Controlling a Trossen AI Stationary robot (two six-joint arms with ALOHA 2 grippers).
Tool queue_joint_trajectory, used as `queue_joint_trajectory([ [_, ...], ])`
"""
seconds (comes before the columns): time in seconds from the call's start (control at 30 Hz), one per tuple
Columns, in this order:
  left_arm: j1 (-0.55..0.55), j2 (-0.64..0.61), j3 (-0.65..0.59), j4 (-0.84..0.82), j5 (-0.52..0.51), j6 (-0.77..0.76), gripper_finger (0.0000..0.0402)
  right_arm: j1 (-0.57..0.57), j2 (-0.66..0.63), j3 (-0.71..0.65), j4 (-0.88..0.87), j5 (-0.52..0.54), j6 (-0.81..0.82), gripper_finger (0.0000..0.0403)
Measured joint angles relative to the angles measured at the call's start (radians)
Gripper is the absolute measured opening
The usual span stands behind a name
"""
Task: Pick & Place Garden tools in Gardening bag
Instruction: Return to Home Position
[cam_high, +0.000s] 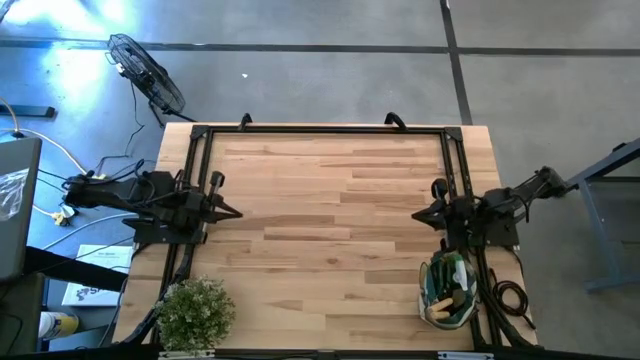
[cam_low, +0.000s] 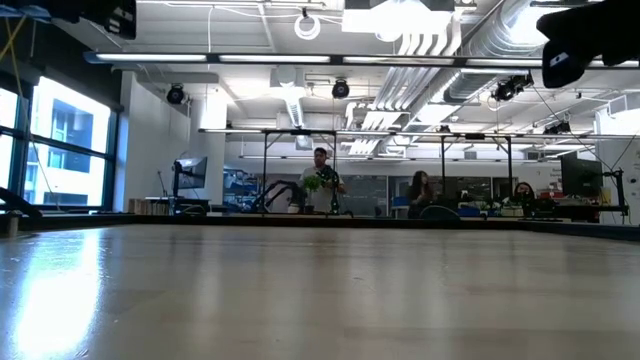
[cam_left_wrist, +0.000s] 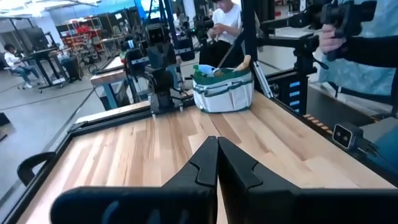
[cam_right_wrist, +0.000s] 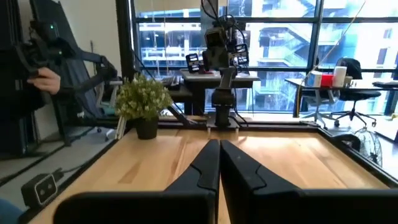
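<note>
White fabric gardening bag with green trim (cam_left_wrist: 222, 93) sits at the near right corner of the light wooden table (cam_high: 330, 180), just beside the right arm's base. Garden tools stand in its mouth, one wooden handle (cam_left_wrist: 244, 63) sticking out. Right gripper (cam_high: 418, 215) hovers far of the bag, fingers pressed together, holding nothing. Left gripper (cam_high: 236, 213) at the left edge is likewise closed and empty. Bushy green potted plant (cam_high: 195, 312) sits at the near left corner.

This is a robotics laboratory in a big open hall. Overhead hang bare ducts (cam_low: 450, 25) and long strip lights (cam_low: 250, 58). The wooden table (cam_high: 330, 200) stands on a grey concrete floor (cam_high: 300, 60). Around it there are metal-framed workstations (cam_low: 390, 131), people (cam_low: 418, 188) sitting at desks with monitors (cam_low: 580, 172), and tall windows (cam_right_wrist: 273, 56) facing office buildings.
</note>
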Motion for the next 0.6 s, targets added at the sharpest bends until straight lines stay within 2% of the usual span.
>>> queue_joint_trajectory([
  [0.17, 0.0, -0.046, -0.052, -0.006, 0.009, -0.008, 0.0, 0.0, -0.056, -0.002, -0.114, 0.06, 0.026, 0.0002],
  [0.37, 0.0, -0.106, -0.1, -0.035, 0.01, -0.011, 0.0, 0.0, -0.056, -0.002, -0.115, 0.06, 0.049, 0.0002],
  [0.6, 0.0, -0.2, -0.158, -0.039, 0.064, -0.046, 0.0, -0.001, -0.056, -0.013, -0.103, 0.064, 0.07, 0.0002],
])
